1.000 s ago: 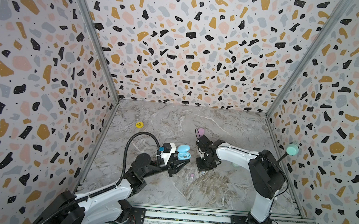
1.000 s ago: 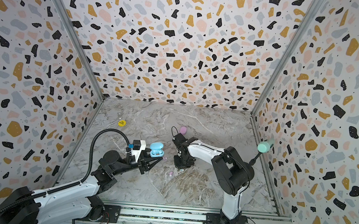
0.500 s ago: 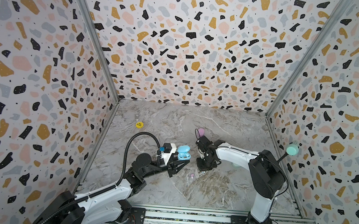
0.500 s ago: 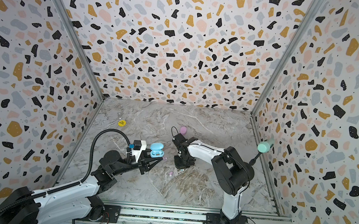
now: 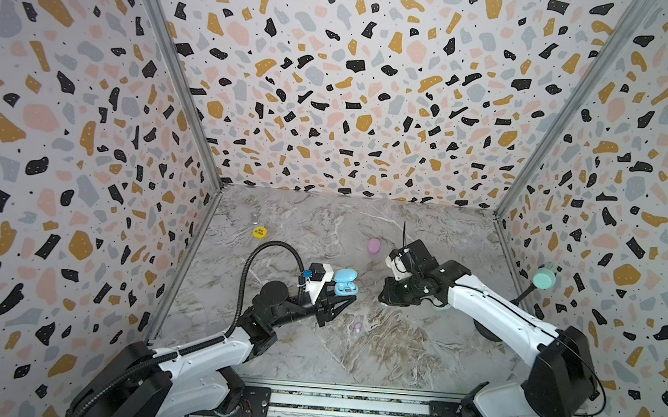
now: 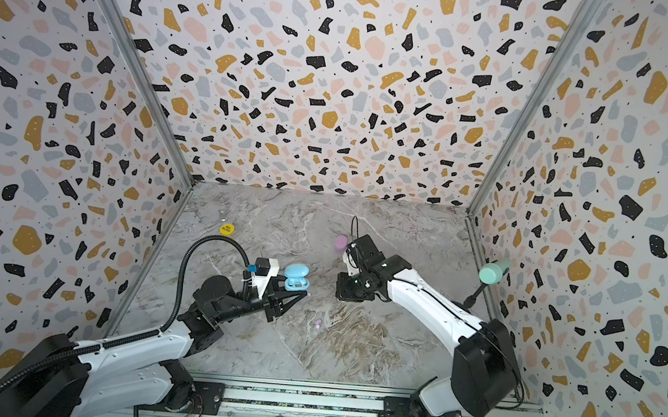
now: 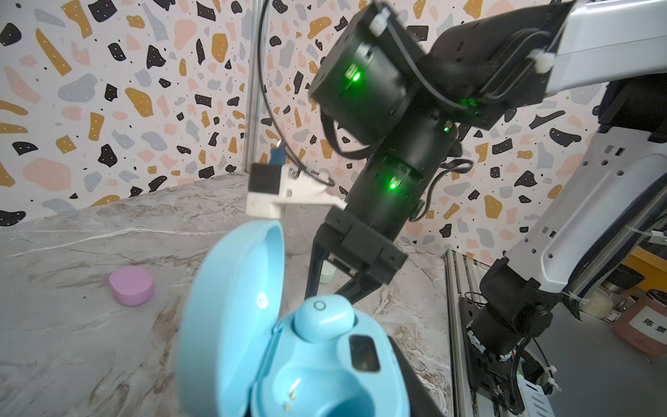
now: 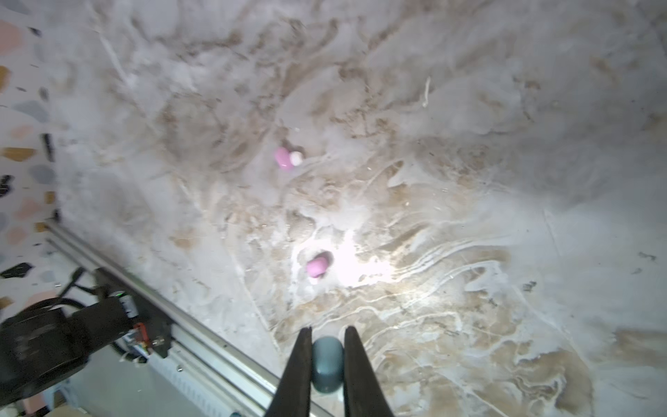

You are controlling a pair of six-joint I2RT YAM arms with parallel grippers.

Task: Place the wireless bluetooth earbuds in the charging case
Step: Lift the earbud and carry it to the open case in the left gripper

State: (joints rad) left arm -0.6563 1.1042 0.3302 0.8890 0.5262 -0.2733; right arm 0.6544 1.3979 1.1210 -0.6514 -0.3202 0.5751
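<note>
My left gripper (image 5: 342, 298) is shut on the open blue charging case (image 5: 345, 281) (image 6: 296, 277), holding it above the table with the lid up. In the left wrist view one blue earbud (image 7: 323, 319) sits in the case (image 7: 231, 325); the socket beside it (image 7: 317, 393) is empty. My right gripper (image 5: 388, 296) (image 8: 326, 334) hangs to the right of the case, apart from it, shut on a second blue earbud (image 8: 327, 364). Two pink earbuds (image 8: 285, 159) (image 8: 317, 266) lie on the table.
A closed pink case (image 5: 374, 246) (image 7: 131, 285) lies behind the grippers. A mint case (image 7: 326, 272) shows behind my right gripper. A yellow disc (image 5: 259, 232) lies at the back left. A mint knob on a stalk (image 5: 544, 278) stands by the right wall.
The right jaws have closed the last bit onto the blue earbud. My right gripper has risen; my left arm and the blue case stay almost where they were.
</note>
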